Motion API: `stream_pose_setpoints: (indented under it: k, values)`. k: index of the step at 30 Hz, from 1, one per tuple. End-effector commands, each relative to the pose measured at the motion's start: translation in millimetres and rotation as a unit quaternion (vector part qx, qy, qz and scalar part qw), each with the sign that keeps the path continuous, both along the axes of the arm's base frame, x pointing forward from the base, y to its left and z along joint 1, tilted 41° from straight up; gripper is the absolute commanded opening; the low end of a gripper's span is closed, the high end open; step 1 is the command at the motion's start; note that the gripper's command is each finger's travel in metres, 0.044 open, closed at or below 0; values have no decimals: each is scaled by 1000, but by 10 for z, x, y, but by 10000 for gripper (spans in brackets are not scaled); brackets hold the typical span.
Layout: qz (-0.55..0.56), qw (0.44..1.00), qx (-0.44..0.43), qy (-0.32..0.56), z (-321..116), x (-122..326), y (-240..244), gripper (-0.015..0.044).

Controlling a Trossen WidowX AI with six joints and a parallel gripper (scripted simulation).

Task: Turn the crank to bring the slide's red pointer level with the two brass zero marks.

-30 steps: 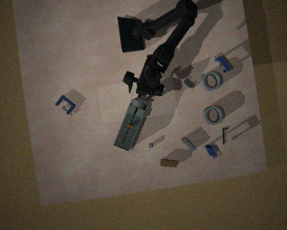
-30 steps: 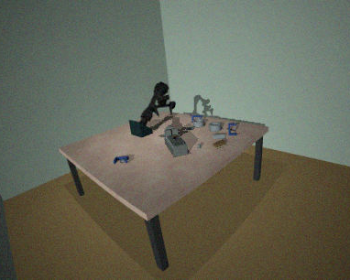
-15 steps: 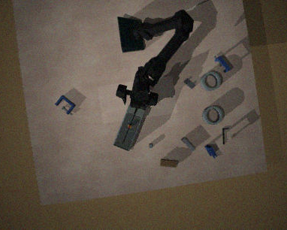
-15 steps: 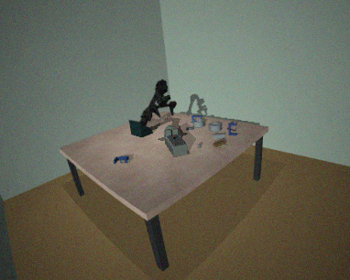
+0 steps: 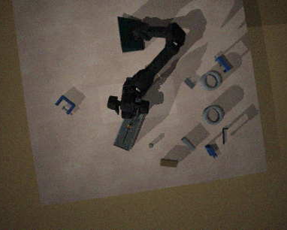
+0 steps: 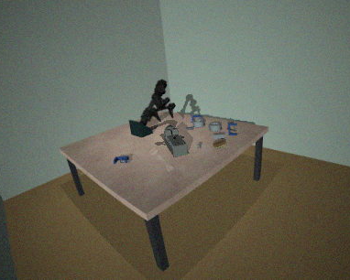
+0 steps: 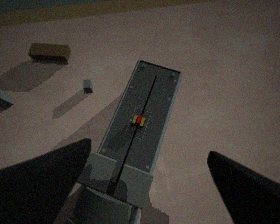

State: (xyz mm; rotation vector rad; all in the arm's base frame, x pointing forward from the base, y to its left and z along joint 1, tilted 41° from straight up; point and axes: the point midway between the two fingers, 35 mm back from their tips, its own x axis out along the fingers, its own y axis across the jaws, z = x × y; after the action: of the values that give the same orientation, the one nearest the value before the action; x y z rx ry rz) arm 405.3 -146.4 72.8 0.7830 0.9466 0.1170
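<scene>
The grey machine (image 5: 122, 140) (image 6: 180, 150) (image 7: 158, 105) stands on the table, a dark slot running along its sloping top. Its red pointer (image 5: 129, 126) (image 6: 174, 137) (image 7: 139, 119) sits in the slot between the two brass marks. In the wrist view it looks about level with them; a tiny offset cannot be told. The rounded housing (image 7: 100, 206) is at the machine's near end, cut off by the wrist view's lower edge. The crank handle cannot be made out in any view. My gripper (image 5: 128, 109) (image 6: 166, 117) (image 7: 149, 150) is wide open and empty, above the housing end.
Right of the machine in the top view are a small grey peg (image 5: 151, 145) (image 7: 87, 86), a brown block (image 5: 169, 162) (image 7: 49, 52), two grey rings (image 5: 204, 86) (image 5: 205, 119) and blue brackets (image 5: 225, 65) (image 5: 211, 151). Another blue bracket (image 5: 60, 100) (image 6: 121, 159) lies left.
</scene>
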Motion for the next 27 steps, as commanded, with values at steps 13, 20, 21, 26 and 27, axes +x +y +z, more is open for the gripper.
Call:
stream_pose_setpoints:
  k: [13, 20, 21, 26, 27]
  values:
    - [5, 1000, 7, 0, -376, 20, 313, 440]
    - [5, 1000, 7, 0, -376, 20, 313, 440]
    - [5, 1000, 7, 0, -376, 20, 313, 440]
    - [5, 1000, 7, 0, -376, 20, 313, 440]
    - [5, 1000, 7, 0, -368, 21, 306, 440]
